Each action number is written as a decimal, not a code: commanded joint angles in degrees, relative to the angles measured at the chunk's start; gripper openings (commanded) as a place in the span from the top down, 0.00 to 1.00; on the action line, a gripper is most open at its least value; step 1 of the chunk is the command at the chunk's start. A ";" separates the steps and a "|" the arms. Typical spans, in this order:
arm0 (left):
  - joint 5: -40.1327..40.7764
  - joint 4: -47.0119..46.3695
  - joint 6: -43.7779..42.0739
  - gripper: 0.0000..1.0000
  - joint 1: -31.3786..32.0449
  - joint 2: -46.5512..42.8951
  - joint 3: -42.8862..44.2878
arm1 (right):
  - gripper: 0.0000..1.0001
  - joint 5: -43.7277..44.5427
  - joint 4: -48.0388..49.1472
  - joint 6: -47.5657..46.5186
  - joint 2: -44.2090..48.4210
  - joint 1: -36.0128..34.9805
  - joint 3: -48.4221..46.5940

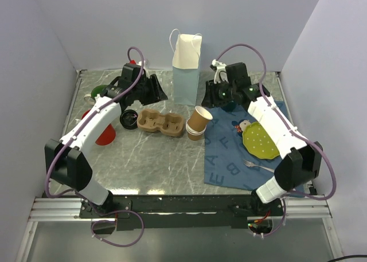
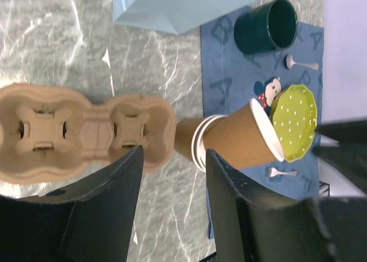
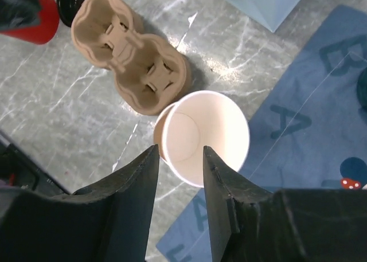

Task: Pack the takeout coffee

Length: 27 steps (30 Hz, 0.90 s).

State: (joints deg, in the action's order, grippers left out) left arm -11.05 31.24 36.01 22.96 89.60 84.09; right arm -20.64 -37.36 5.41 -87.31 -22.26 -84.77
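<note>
The takeout coffee cup [image 1: 198, 122] is tan kraft paper, open-topped and cream-white inside. It leans in a short stack of like cups at the blue mat's left edge. Its black lid [image 1: 129, 120] lies apart, left of the brown pulp carrier [image 1: 160, 123]. My left gripper [image 1: 153, 90] hovers behind the carrier, open and holding nothing. Its wrist view shows the carrier [image 2: 86, 133] and tilted cup [image 2: 241, 141] beyond the fingers [image 2: 117, 199]. My right gripper [image 1: 211, 96] hangs behind the cup, open and holding nothing. It looks down into the cup [image 3: 209, 130].
A pale blue paper bag [image 1: 186, 70] stands upright at the back centre. A dark green mug [image 2: 266, 26], a lime plate [image 1: 259, 140] and a fork [image 1: 258, 166] sit on the blue mat [image 1: 226, 161]. A red cup [image 1: 104, 136] is at the left.
</note>
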 commanded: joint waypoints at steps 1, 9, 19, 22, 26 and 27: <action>-1.34 -1.01 -0.15 0.47 0.15 -3.56 -1.48 | 0.55 -12.98 -5.16 -3.82 -3.91 1.08 -5.48; -0.73 -0.57 -0.15 0.46 0.15 -3.73 -1.83 | 0.55 -16.10 -6.58 -4.88 -9.10 0.99 -7.42; -0.47 0.31 -0.59 0.47 0.15 -3.12 -0.34 | 0.81 -15.22 -6.41 -6.90 -11.13 0.73 -7.43; 0.59 0.75 -0.59 0.47 0.16 -3.64 0.45 | 0.96 -15.30 -6.67 -7.17 -10.60 0.73 -8.56; 1.73 0.75 2.04 0.48 0.24 -5.83 1.34 | 1.00 -12.33 -11.57 -7.69 -10.60 0.73 -15.57; 1.91 0.23 3.70 0.48 0.24 -6.54 1.07 | 1.00 -11.18 -12.81 -7.78 -10.60 0.64 -16.99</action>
State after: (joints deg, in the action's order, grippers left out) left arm -10.52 32.29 36.47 22.96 87.66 82.63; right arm -34.65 -46.48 -1.15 -97.91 -21.15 -93.25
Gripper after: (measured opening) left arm 0.525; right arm 0.011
